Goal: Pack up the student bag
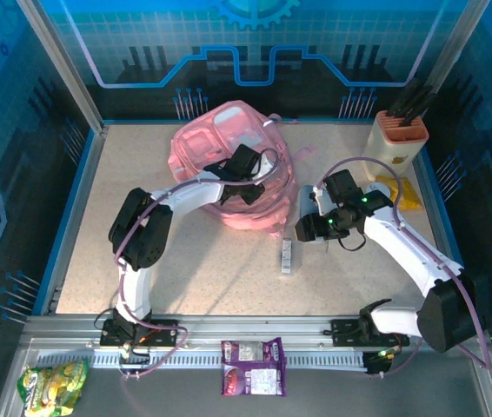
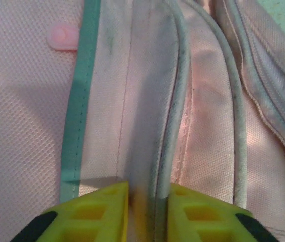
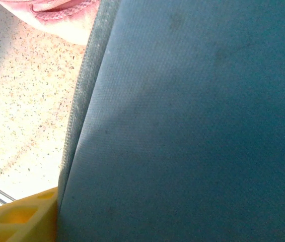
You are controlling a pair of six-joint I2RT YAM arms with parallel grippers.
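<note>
The student bag [image 1: 216, 139] lies pink and crumpled at the back middle of the table. My left gripper [image 1: 231, 189] rests on its front and is shut on a raised fold with grey piping [image 2: 170, 126]; the yellow fingertips [image 2: 99, 209] pinch it from both sides. My right gripper [image 1: 309, 224] stands just right of the bag, shut on an upright grey-blue fabric pouch [image 1: 305, 204]. In the right wrist view the pouch [image 3: 193, 121] lies against a yellow finger [image 3: 19, 217], and a corner of the bag [image 3: 57, 10] shows at the top left.
A small silvery box [image 1: 287, 257] lies on the table in front of the bag. At the back right stand a holder with dark pens [image 1: 400, 132] and a yellow item [image 1: 408, 193]. On the front rail lie a purple packet [image 1: 253, 367] and a green-yellow packet [image 1: 52, 387].
</note>
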